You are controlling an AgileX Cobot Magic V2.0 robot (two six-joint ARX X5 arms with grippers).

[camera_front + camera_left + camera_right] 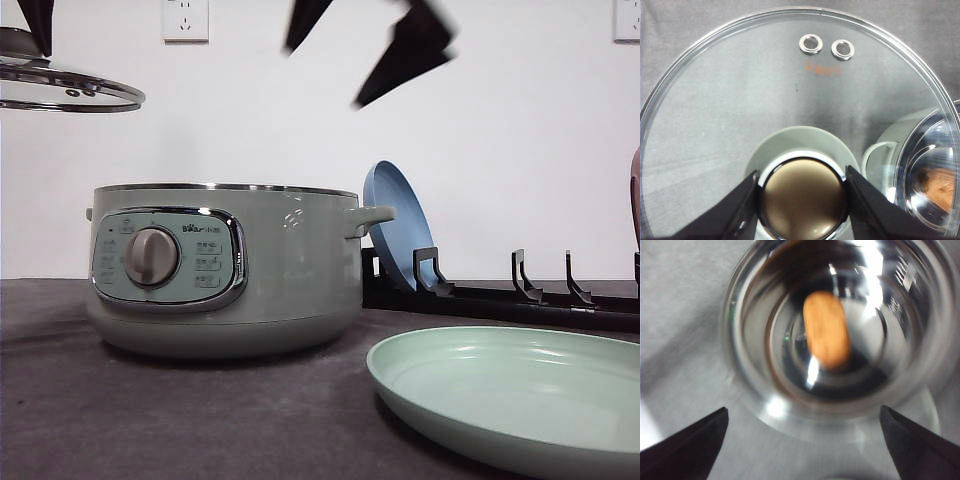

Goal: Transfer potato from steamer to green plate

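Observation:
The potato (827,330), orange-brown and oblong, lies in the shiny bowl of the open steamer (260,265). My right gripper (805,440) hangs open above it, fingers spread wide, and appears blurred high over the pot in the front view (322,78). My left gripper (802,200) is shut on the knob (802,207) of the glass lid (740,100), holding the lid (70,92) in the air up and left of the steamer. Through the glass I see the potato (940,187) in the pot. The green plate (520,390) lies flat at the front right.
A blue plate (400,225) stands on edge in a black dish rack (520,295) behind the green plate, just right of the steamer's handle (372,218). A dark grey cloth (150,420) covers the table. A brownish object (635,190) shows at the right edge.

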